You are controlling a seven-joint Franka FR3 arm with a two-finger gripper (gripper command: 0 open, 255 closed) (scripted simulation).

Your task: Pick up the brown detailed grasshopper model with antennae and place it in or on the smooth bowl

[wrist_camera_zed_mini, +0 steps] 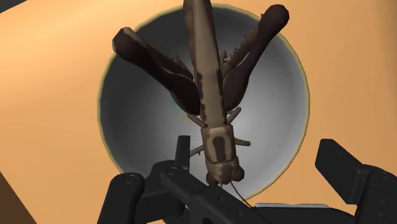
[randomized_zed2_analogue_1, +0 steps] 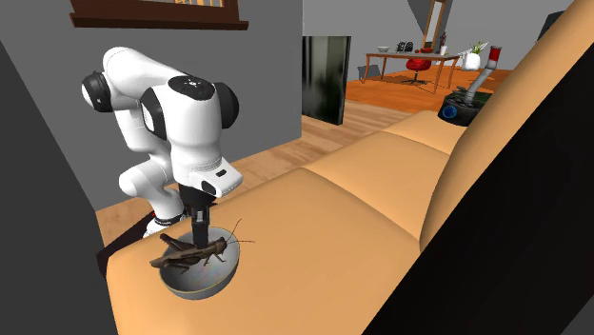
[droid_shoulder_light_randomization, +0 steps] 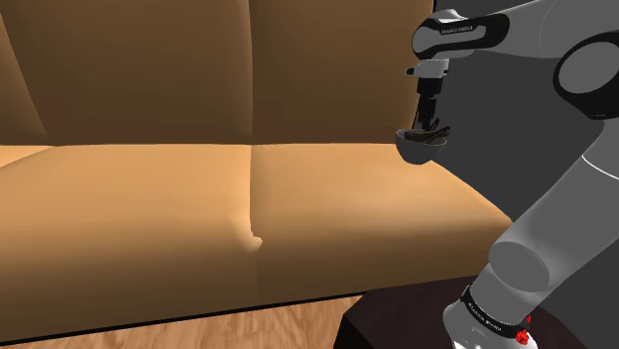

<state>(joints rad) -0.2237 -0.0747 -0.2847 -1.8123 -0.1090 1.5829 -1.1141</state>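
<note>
The brown grasshopper (randomized_zed2_analogue_1: 190, 253) lies across the rim of the smooth grey bowl (randomized_zed2_analogue_1: 200, 278), its antennae sticking out past the edge. The bowl rests on the tan sofa seat near the end closest to the arm. My gripper (randomized_zed2_analogue_1: 201, 238) hangs straight down over it, just above the insect. In the wrist view the grasshopper (wrist_camera_zed_mini: 207, 83) spans the bowl (wrist_camera_zed_mini: 273, 127) with its head between my fingers (wrist_camera_zed_mini: 350, 172), which stand apart and open around it. From the shoulder view, the gripper (droid_shoulder_light_randomization: 429, 121) is right over the grasshopper (droid_shoulder_light_randomization: 429, 131) and bowl (droid_shoulder_light_randomization: 417, 149).
The sofa seat (droid_shoulder_light_randomization: 149, 218) stretches toward the shoulder view's left with a seam (droid_shoulder_light_randomization: 253, 233) between cushions, and its tall backrest (droid_shoulder_light_randomization: 198, 69) rises behind. Wood floor (droid_shoulder_light_randomization: 248, 327) and my dark stand (droid_shoulder_light_randomization: 397, 317) lie in front. A distant table (randomized_zed2_analogue_1: 409, 59) carries small items.
</note>
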